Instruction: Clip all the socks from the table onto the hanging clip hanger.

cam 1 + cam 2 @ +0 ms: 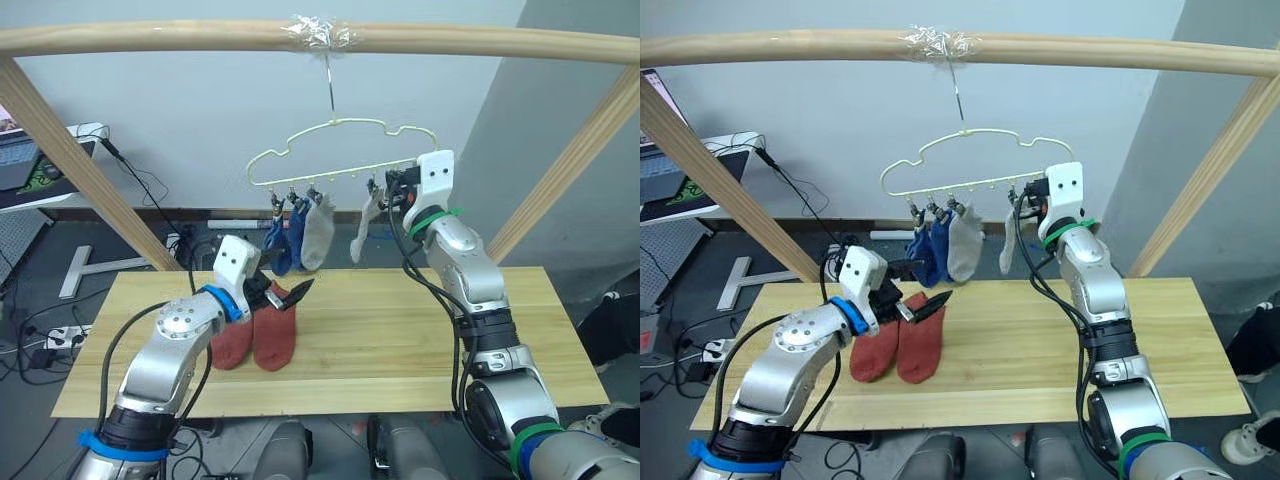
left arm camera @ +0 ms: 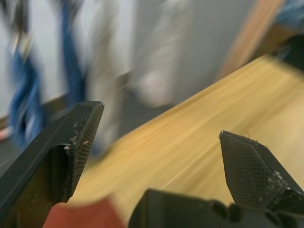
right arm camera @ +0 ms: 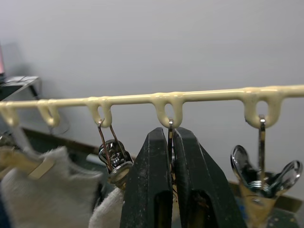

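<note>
Key relation: the two rust-red socks point(image 1: 257, 335) lie flat on the surface point(image 1: 400, 350), below and out of touching distance from the left end effector point(image 1: 285, 297); the free clips are up and to its right on the clip hanger point(image 1: 335, 150).
Sock axis: each runs lengthwise from far edge toward near edge, side by side, touching.
Nearer arm: left, by a wide margin.
Left end effector: fingers spread apart, nothing between them, hovering well above the socks.
Right end effector point(image 3: 172, 142): fingers pressed together around one clip's wire loop, up at the hanger bar.
Already hung: two blue socks point(image 1: 285, 240) and two light grey socks point(image 1: 318, 232), point(image 1: 366, 228).
In the way: the hung socks dangle between the lying pair and the open clips; the wooden pole frame point(image 1: 90, 180) spans overhead, with a leg on each side.
</note>
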Robot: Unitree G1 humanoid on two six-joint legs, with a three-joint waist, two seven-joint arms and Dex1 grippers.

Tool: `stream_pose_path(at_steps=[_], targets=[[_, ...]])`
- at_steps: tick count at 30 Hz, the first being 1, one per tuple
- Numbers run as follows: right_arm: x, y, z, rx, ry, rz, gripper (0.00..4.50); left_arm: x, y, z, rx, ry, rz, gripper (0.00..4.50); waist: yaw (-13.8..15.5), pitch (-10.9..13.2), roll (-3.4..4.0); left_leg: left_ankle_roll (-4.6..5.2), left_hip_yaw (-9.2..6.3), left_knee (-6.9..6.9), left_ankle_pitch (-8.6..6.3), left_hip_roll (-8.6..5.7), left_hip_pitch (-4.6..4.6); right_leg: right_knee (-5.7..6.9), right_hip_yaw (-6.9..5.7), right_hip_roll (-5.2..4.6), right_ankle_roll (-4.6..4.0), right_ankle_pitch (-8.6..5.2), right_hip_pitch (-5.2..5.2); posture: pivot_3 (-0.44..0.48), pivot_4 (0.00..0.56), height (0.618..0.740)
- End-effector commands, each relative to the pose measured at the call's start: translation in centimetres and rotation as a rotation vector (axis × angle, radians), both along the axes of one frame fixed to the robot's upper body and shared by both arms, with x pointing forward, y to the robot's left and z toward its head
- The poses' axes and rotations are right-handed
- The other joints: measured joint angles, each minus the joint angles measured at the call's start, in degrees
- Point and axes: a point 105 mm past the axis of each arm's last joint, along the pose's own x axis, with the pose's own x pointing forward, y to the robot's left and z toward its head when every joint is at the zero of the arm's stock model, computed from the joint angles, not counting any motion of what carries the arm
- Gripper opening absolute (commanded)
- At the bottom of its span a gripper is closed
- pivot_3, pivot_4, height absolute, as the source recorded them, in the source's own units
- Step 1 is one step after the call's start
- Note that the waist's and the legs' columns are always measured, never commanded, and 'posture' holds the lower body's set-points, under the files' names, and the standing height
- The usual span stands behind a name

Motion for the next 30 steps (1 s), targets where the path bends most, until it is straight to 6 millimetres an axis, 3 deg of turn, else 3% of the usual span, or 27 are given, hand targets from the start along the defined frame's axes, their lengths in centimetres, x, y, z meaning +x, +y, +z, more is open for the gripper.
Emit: stream_pose_path(at_steps=[1, 5, 9, 14, 21, 24, 30], targets=[[-0.5, -0.1, 1.1, 0.007, -0.02, 0.021, 0.01, 0.8, 1.5, -3.8, 0.048, 0.073, 0.131, 4.5, 0.1, 0.0, 0.0, 0.0, 0.02, 0.0, 0.0, -0.01, 0.04, 0.01, -0.04, 0.0, 0.0, 0.0, 0.02, 0.052, 0.196, 0.74], [-0.7, 0.2, 1.0, 0.012, -0.008, 0.029, 0.01, 1.6, 1.8, -5.4, 0.11, 0.084, 0.161, 4.5, 0.1, 0.0, -0.01, 0.01, 0.03, 0.02, 0.0, -0.02, -0.03, 0.0, -0.06, -0.03, 0.0, 0.0, -0.01, 0.048, 0.202, 0.74], [-0.7, 0.3, 1.0, 0.033, 0.008, 0.02, 0.01, 1.5, 1.9, -7.9, 0.072, 0.178, 0.167, 4.5, 0.0, 0.0, 0.0, 0.01, -0.02, 0.01, 0.0, 0.0, -0.04, 0.01, -0.06, -0.11, 0.0, 0.0, -0.02, 0.035, 0.203, 0.74], [-0.6, -0.1, 1.1, 0.04, 0.016, 0.005, 0.01, 1.8, 1.1, -8.9, -0.035, 0.238, 0.181, 4.5, -0.2, 0.0, -0.01, 0.01, 0.04, 0.01, 0.0, -0.01, -0.04, -0.01, -0.07, -0.13, 0.0, 0.0, -0.02, 0.029, 0.204, 0.74], [-0.5, -0.5, 1.3, 0.04, 0.025, -0.009, 0.01, 0.8, 0.6, -12.6, 0.064, 0.36, 0.101, 4.5, -0.1, 0.0, 0.0, 0.02, 0.04, 0.02, 0.0, -0.02, 0.1, 0.06, -0.09, -0.11, 0.0, 0.0, 0.07, 0.011, 0.204, 0.74], [-0.6, -0.7, 1.2, 0.039, 0.028, -0.012, 0.0, 0.2, 0.1, -13.1, 0.058, 0.385, 0.067, 3.91, -0.2, 0.0, 0.0, 0.02, 0.11, 0.02, 0.0, -0.03, 0.14, 0.05, -0.05, -0.11, 0.01, 0.0, 0.1, 0.004, 0.201, 0.74], [-0.7, -1.2, 1.1, 0.033, 0.033, -0.024, 0.0, -0.7, -0.6, -12.8, 0.004, 0.386, 0.016, 2.07, -0.2, 0.0, 0.01, 0.02, 0.1, 0.01, 0.0, -0.02, 0.14, 0.04, -0.04, -0.13, 0.01, 0.0, 0.1, 0.001, 0.198, 0.74]])
